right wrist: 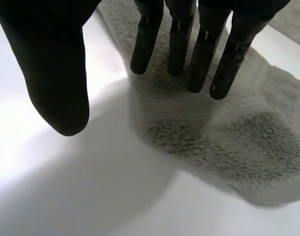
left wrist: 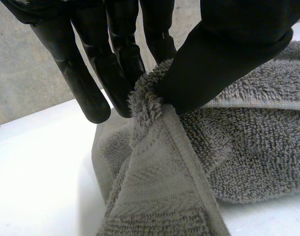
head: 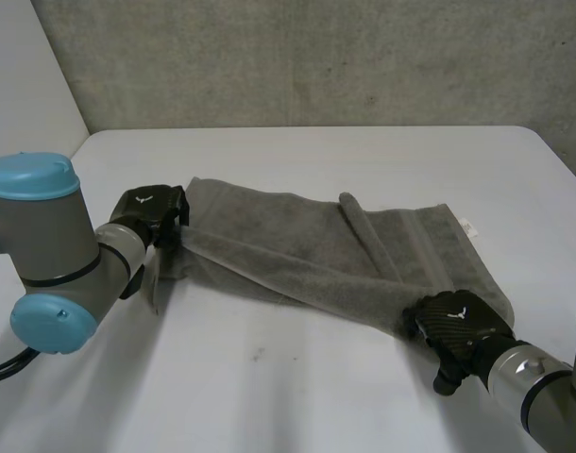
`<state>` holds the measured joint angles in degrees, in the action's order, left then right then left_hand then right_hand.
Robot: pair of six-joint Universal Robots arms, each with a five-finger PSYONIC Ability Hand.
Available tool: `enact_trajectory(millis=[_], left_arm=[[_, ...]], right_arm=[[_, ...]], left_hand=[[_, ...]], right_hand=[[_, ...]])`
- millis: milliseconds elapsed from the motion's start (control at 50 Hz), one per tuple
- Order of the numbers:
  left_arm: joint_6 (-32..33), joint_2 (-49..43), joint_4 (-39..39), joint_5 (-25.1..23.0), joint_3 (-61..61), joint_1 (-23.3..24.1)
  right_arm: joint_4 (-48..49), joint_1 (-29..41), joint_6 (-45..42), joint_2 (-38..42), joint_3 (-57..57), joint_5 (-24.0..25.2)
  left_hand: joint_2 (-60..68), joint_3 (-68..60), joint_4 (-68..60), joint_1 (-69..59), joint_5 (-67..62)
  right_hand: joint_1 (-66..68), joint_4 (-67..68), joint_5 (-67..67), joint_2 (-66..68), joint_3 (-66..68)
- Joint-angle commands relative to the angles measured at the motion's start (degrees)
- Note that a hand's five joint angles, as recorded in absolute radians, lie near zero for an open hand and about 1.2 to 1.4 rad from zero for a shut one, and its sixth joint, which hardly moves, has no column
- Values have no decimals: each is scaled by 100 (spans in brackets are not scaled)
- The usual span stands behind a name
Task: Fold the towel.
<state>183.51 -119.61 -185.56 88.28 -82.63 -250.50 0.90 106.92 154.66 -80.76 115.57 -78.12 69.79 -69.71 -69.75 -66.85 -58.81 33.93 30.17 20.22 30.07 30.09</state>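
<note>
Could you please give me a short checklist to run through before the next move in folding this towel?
1. Left hand pinches the towel: ok, thumb and fingers clamp its edge at the left end.
2. Right hand grips the towel: not ok, fingers straight, thumb apart, over the near right corner.
3. Right fingers touching the cloth: cannot tell.
4. Towel lying flat: not ok, a raised ridge crosses its middle.
5. Towel wholly on the table: not ok, the left hand holds its left end up.
</note>
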Motion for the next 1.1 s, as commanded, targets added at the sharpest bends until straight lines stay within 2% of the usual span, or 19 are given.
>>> enact_trajectory(millis=[20,120,340,440,620,720,760,880,940,1000,1040,1060,1080,1100], left_arm=[[1,-9,-7,5,-7,1],[1,-18,-7,5,-16,-8],[1,-18,-7,-4,-34,-8],[1,-18,-7,-4,-34,-8],[1,-18,-7,-4,-34,1],[1,-18,-7,-4,-34,1],[1,-18,-7,-4,-34,1],[18,-9,46,14,-42,-8],[45,78,151,5,-86,-8],[106,271,484,-13,-235,-34],[106,412,714,-13,-297,-34],[115,552,966,-13,-367,-34],[115,553,969,-13,-367,-34],[133,675,1239,-13,-463,-34]], right_arm=[[578,-154,-50,368,1,-37],[1034,-172,-50,614,-26,-107],[1334,-172,-59,887,-166,-291],[1605,-224,-68,1036,-289,-309],[1887,-339,-77,1177,-474,-309],[1993,-348,-138,1300,-606,-309],[2036,-374,-339,1370,-702,-335],[1984,-576,-692,1203,-887,-564],[1887,-585,-718,913,-1116,-643],[1386,-594,-806,518,-1335,-643],[346,-637,-963,264,-1799,-617],[340,-638,-964,263,-1801,-617],[-277,-690,-1008,245,-2036,-564],[-284,-690,-1008,245,-2038,-564]], left_hand=[[1021,-1029,-1025,-1315,-1119],[1021,-1029,-1025,-1315,-1119],[1021,-1029,-1025,-1315,-1119],[1021,-1029,-1025,-1315,-1119],[1021,-1029,-1025,-1315,-1119],[1021,-1029,-1025,-1315,-1119],[1021,-1029,-1025,-1315,-1119],[1021,-1029,-1025,-1315,-1119],[1021,-1029,-1025,-1315,-1119],[1021,-1029,-1025,-1315,-1119],[1021,-1029,-1025,-1315,-1119],[1021,-1029,-1025,-1315,-1119],[1021,-1029,-1025,-1315,-1119],[1021,-1029,-1025,-1315,-1119]], right_hand=[[-97,279,274,289,287],[88,463,459,474,472],[475,851,846,861,859],[1298,1673,1668,1684,1681],[1888,2264,2259,2274,2272],[2881,3256,3251,3267,3264],[4599,4975,4970,4985,4983],[4607,4983,4978,4993,4991],[4607,4983,4978,4993,4991],[4607,4983,4978,4993,4991],[4607,4983,4978,4993,4991],[4607,4983,4978,4993,4991],[4607,4983,4978,4993,4991],[4607,4983,4978,4993,4991]])
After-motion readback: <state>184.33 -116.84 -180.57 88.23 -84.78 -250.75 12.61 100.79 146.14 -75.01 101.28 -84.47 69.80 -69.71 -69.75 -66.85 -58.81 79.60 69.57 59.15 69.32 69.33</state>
